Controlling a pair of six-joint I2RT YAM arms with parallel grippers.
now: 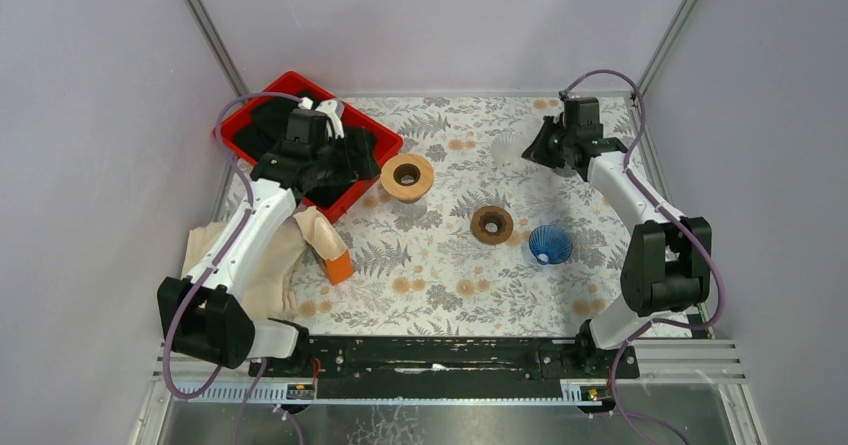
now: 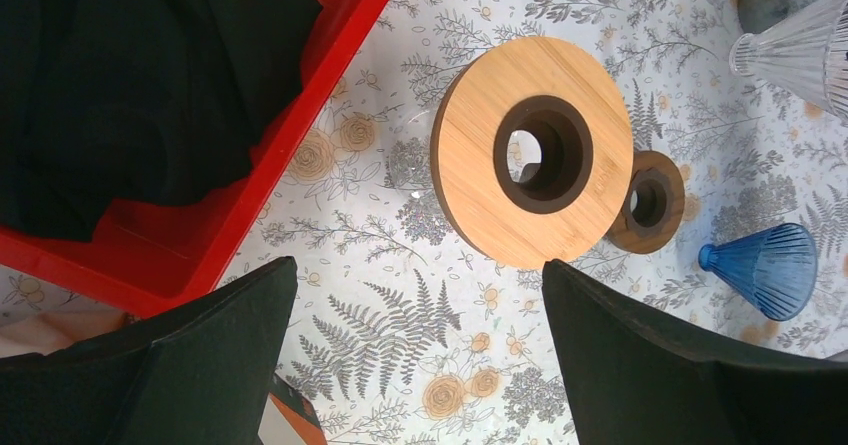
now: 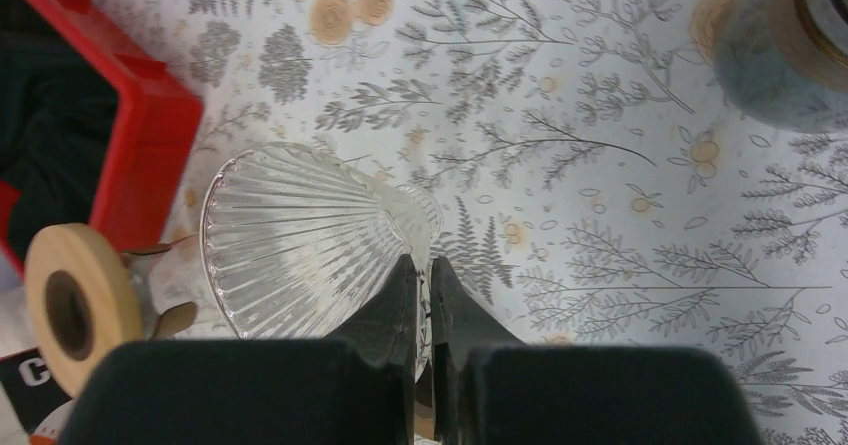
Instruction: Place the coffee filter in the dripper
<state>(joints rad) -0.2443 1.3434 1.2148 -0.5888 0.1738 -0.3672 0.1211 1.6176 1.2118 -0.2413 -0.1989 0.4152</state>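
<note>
A clear ribbed glass dripper hangs tilted above the floral table at the back; it also shows in the top view. My right gripper is shut on its thin wall. A blue glass dripper stands upright right of centre, also in the left wrist view. Beige paper filters lie at the left by an orange pack. My left gripper is open and empty, above the table beside the red bin.
A light wooden ring stands beside the red bin, which holds black cloth. A smaller dark wooden ring lies near the blue dripper. A grey round object sits at the back right. Grey walls enclose the table.
</note>
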